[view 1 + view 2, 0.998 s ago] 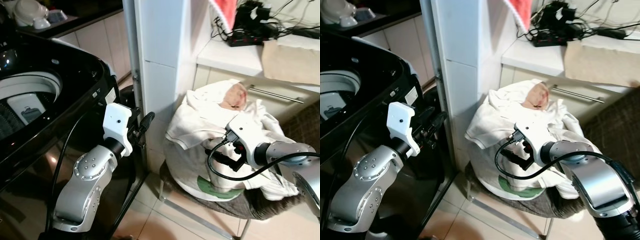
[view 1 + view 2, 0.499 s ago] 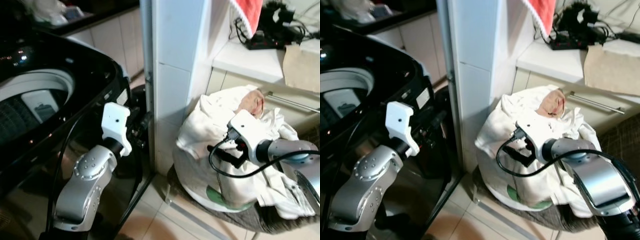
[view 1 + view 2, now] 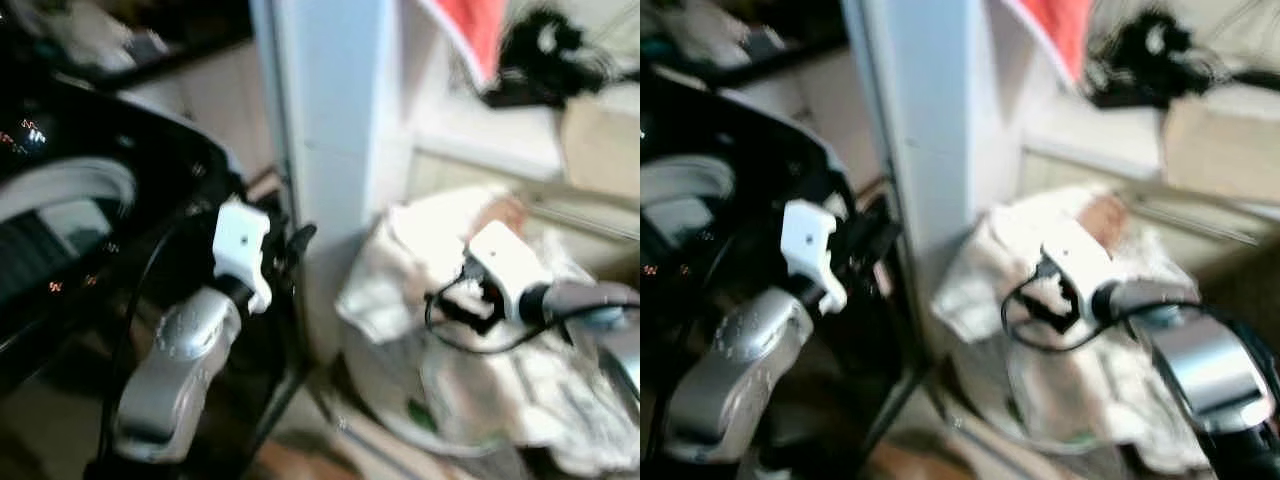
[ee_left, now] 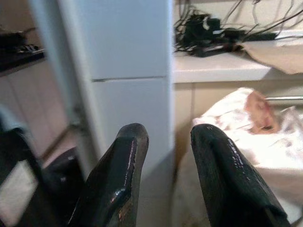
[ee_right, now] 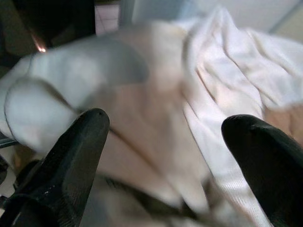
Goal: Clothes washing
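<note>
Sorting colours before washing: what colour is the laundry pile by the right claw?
White laundry, clearest in the right wrist view.

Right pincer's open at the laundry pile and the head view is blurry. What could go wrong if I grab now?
1. The right pincer is spread wide over the white clothes; closing may pinch several layers and drag the whole pile off its seat.
2. Its black cable loops against the cloth and could snag.
3. Both eye views are smeared, so depth is uncertain; let the camera settle first.
</note>
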